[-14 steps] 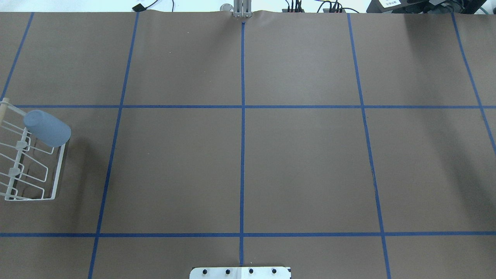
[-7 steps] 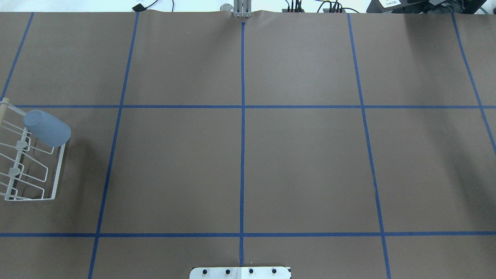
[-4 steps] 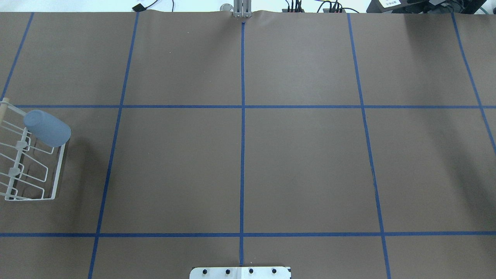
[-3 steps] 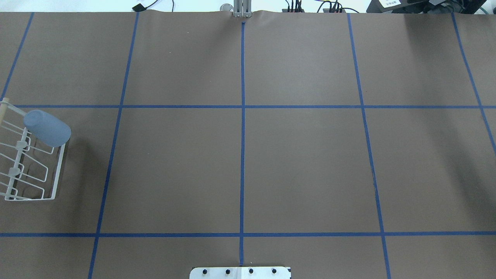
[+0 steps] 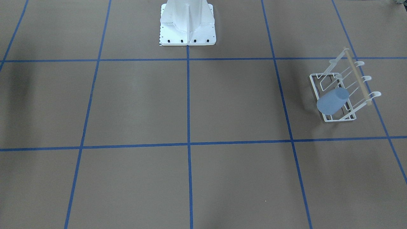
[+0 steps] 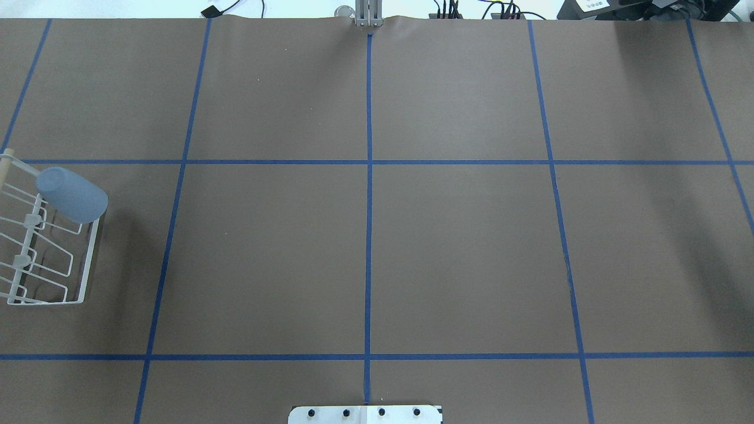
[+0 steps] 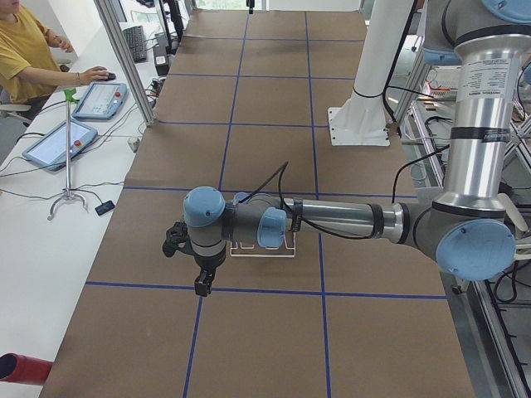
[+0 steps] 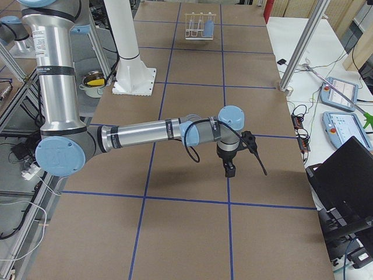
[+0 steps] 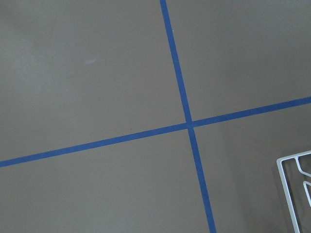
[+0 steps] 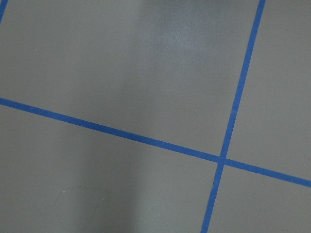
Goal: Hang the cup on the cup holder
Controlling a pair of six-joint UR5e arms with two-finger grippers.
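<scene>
The pale blue-grey cup (image 5: 332,101) sits mouth-down and tilted over a prong of the white wire cup holder (image 5: 357,78), at the holder's end farthest from the robot. In the overhead view the cup (image 6: 72,194) and holder (image 6: 88,265) are at the table's left edge. No gripper touches them. My left gripper (image 7: 202,286) hangs above the table beside the holder (image 7: 261,253) and shows only in the exterior left view. My right gripper (image 8: 230,171) shows in the exterior right view and, small, at the top edge of the exterior left view, far from the holder (image 8: 195,26). I cannot tell whether either is open or shut.
The robot's white pedestal (image 5: 187,22) stands at the table's middle edge. An operator (image 7: 25,58) sits at a side bench with tablets (image 7: 99,99). A laptop (image 8: 344,186) is beyond the table's far side. Blue tape lines grid the brown table.
</scene>
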